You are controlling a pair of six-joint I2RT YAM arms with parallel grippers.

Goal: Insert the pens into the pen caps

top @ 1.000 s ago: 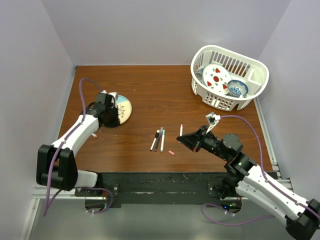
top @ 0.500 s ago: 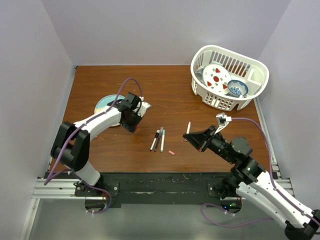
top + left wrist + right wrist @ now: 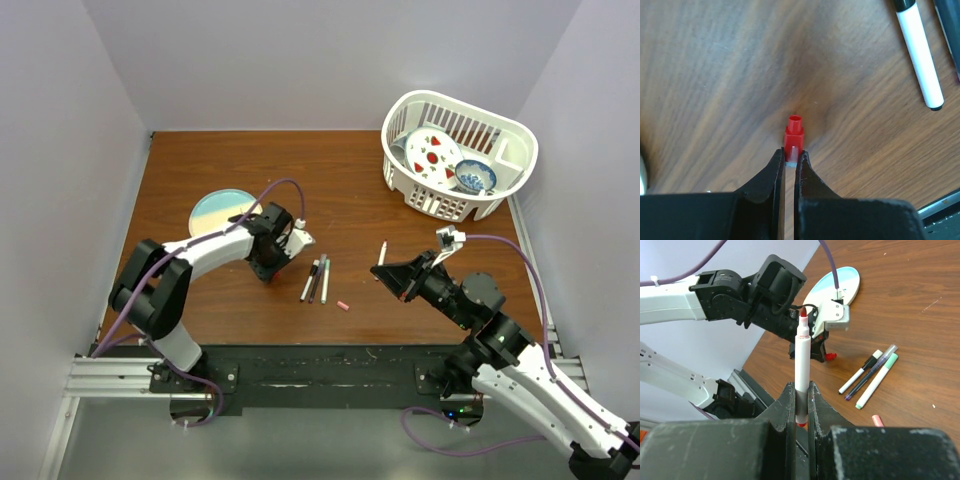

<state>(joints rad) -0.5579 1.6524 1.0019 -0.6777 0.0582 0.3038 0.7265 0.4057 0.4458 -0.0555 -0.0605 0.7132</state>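
Observation:
My left gripper (image 3: 790, 156) is shut on a small red pen cap (image 3: 794, 131), held just over the wood with its open end pointing away; it shows in the top view (image 3: 271, 266) left of the pens. My right gripper (image 3: 801, 389) is shut on a white pen with a red tip (image 3: 801, 357), held upright, tip up; it shows in the top view (image 3: 381, 253). The red cap (image 3: 830, 356) lies left of that pen. Three pens lie side by side on the table: a white one with a black cap (image 3: 309, 281), a dark purple one (image 3: 318, 279), a teal-capped one (image 3: 326, 281).
A loose pink cap (image 3: 343, 305) lies near the front edge, right of the three pens. A round blue-and-cream plate (image 3: 218, 209) sits at the left. A white basket (image 3: 505, 190) holding dishes stands at the back right.
My left gripper has swung from over the plate rightward and nearer, to just left of the three pens. My right gripper has shifted a little right with the pen.

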